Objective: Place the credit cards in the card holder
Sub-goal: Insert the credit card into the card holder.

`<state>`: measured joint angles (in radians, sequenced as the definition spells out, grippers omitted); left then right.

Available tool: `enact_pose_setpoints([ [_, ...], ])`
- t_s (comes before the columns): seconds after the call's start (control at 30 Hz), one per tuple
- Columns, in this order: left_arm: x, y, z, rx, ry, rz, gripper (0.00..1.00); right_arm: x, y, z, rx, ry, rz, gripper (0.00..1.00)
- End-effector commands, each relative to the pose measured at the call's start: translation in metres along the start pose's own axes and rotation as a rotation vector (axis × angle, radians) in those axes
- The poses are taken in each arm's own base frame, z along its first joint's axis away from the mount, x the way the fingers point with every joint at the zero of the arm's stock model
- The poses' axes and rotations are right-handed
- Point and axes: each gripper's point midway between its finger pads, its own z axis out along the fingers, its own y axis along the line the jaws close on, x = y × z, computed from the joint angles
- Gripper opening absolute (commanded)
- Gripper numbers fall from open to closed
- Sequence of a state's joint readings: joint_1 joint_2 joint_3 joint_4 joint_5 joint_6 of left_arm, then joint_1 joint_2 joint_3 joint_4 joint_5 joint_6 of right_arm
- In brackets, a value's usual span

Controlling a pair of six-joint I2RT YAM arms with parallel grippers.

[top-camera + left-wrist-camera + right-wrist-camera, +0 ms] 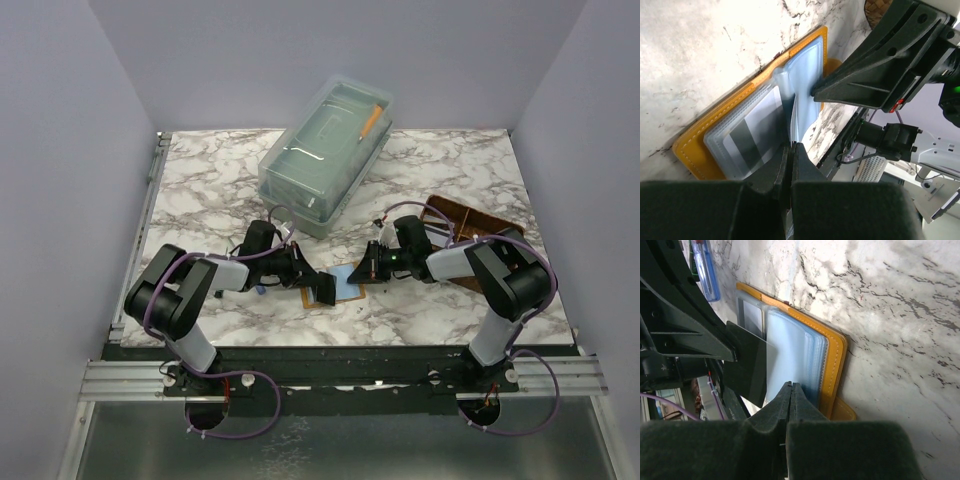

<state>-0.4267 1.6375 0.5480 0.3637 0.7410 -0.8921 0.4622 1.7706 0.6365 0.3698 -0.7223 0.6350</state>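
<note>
Lying open and flat on the table, the holder sits between the 2 grippers, orange cover down so its clear sleeves face up. The left gripper, on the holder's left, is clamped shut on a grey card. It grips the card by the outer edge, with the free edge aimed at the holder's spine, which leaves most of the card clear to slide in. In the right wrist view, part of the card seems to lie behind a bluish sleeve, though how deep is unclear. The right gripper reaches in from the holder's right, fingers closed with nothing plainly between them, its tip against that sleeve. I judge it is bracing or lifting the leaf to keep the pocket mouth reachable and the holder from skating. A box stands beyond the holder, and a tray lies off to its right.
</note>
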Motion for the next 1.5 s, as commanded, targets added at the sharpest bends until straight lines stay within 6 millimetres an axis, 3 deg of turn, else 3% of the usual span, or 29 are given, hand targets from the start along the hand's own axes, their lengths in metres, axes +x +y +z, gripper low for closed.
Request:
enact_pose_setpoints([
  [0.0, -0.015, -0.009, 0.003, 0.045, -0.057, 0.003, 0.00, 0.013, -0.020, 0.002, 0.048, 0.028, 0.019, 0.00],
  [0.27, -0.029, -0.004, 0.004, 0.018, -0.152, -0.004, 0.00, 0.014, -0.020, 0.001, 0.050, 0.031, 0.017, 0.00],
  [0.93, -0.028, 0.000, 0.010, 0.025, -0.167, 0.064, 0.00, 0.015, -0.015, -0.002, 0.042, 0.022, 0.053, 0.01],
  [1.03, -0.025, 0.002, 0.011, 0.020, -0.176, 0.056, 0.00, 0.009, -0.005, -0.010, 0.032, -0.018, 0.065, 0.11],
  [1.17, -0.028, 0.006, 0.008, 0.000, -0.217, 0.054, 0.00, 0.006, -0.004, -0.020, 0.058, -0.012, 0.035, 0.20],
  [1.47, -0.022, 0.007, 0.014, -0.010, -0.215, 0.065, 0.00, 0.008, -0.013, -0.015, 0.074, 0.026, 0.015, 0.21],
])
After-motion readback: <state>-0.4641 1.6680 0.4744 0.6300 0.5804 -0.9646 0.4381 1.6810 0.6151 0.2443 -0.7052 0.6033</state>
